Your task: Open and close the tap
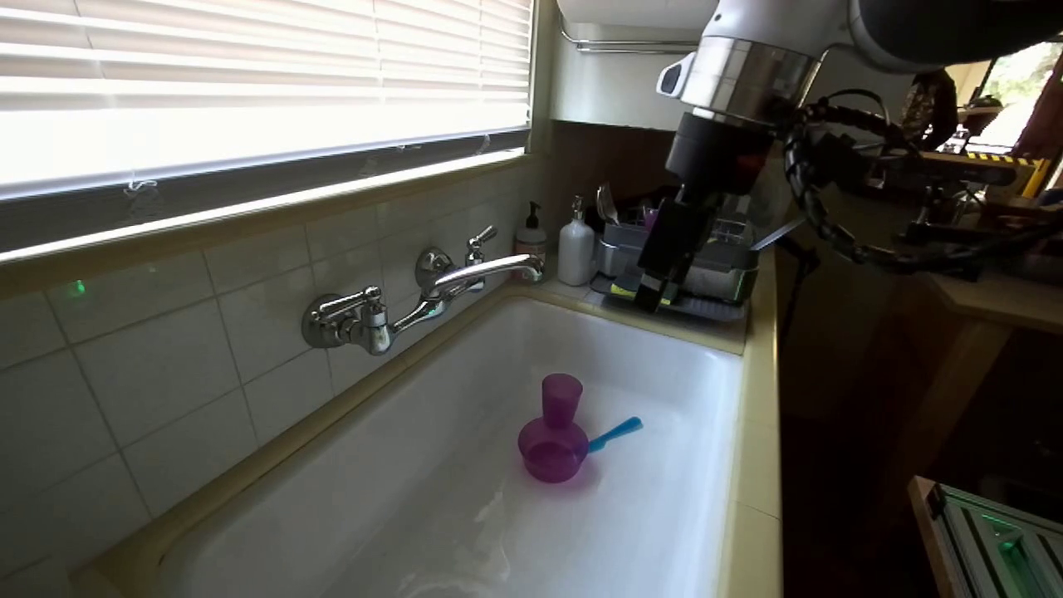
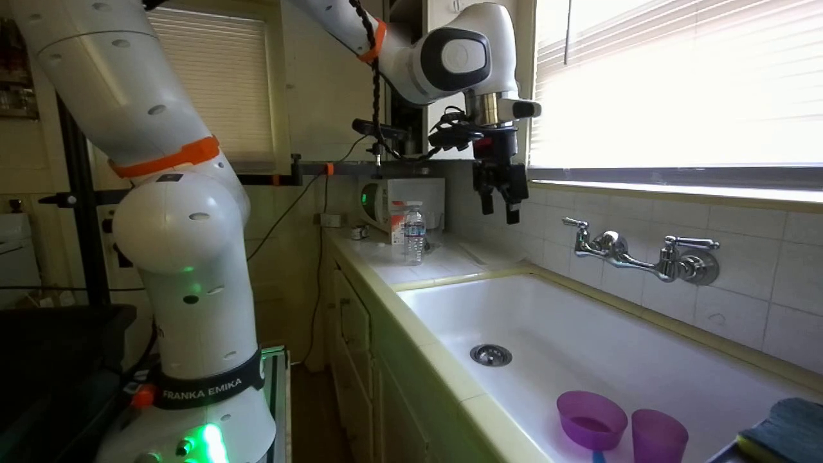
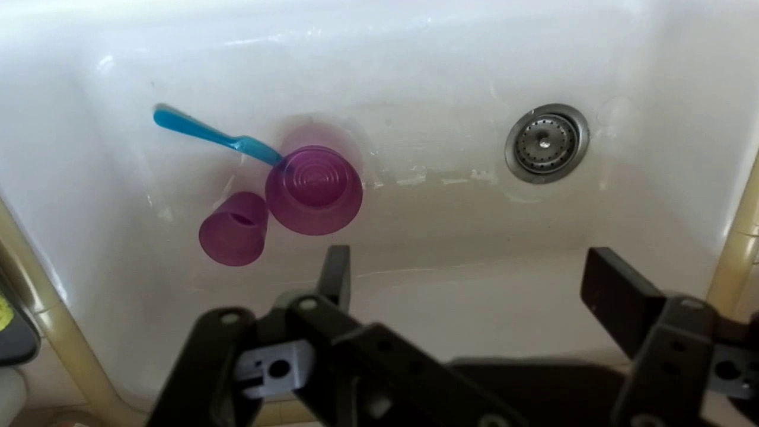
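"Tap (image 1: pixel 438 291) first, please: where is it, and how will it behave?"

"Begin at the left in an exterior view. It is fixed on the tiled wall (image 1: pixel 158 374), above the long side of the sink (image 1: pixel 349 507). Its weight should not trouble you, because the wall carries it. But the chrome looks smooth and hard, so expect your grip to slide, more so if it is wet."

"And where to take hold?"

"The leftmost part is a lever (image 1: pixel 345 305). Next comes the long spout (image 1: pixel 490 268), and a second lever (image 1: pixel 483 236) shows behind and above it. Which lever turns more easily, you cannot know from here; expect a moderate stiffness. Take one near its free end, where a small push should give you more turning. Do not pull on the spout, for it probably swings."

"What is farther right?"

"The purple cup (image 1: pixel 561 399) and the purple bowl (image 1: pixel 552 453) are in the sink; you need not touch them. Last comes your claw (image 3: pixel 468 267): in the wrist view its fingers (image 3: pixel 336 274) stand wide apart, with nothing held between them. It hangs above the sink, apart from the tap, so approach the lever gently."
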Controlling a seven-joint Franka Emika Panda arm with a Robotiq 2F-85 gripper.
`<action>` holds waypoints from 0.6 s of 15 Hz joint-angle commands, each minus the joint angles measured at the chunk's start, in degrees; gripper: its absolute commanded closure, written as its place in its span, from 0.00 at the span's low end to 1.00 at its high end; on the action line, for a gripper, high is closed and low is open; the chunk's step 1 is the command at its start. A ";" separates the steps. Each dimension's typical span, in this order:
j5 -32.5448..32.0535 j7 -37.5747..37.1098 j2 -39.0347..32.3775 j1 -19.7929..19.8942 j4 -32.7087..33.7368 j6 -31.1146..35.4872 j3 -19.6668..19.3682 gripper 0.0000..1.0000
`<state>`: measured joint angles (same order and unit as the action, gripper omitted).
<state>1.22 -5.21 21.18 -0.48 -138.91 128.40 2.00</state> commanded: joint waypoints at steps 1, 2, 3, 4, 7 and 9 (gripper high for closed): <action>1.07 3.74 -4.05 -0.11 2.62 2.90 -1.79 0.00; 0.73 3.99 -4.74 0.22 3.27 3.33 -2.12 0.00; 0.70 4.30 -5.30 0.45 3.81 3.72 -2.54 0.00; 0.51 4.54 -5.83 0.83 4.48 3.98 -3.03 0.00; 1.66 8.05 -7.46 1.29 6.70 3.35 -5.18 0.00; 0.55 6.37 -6.14 1.35 5.63 3.04 -4.58 0.00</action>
<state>1.65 1.13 15.00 0.55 -133.32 131.59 -2.95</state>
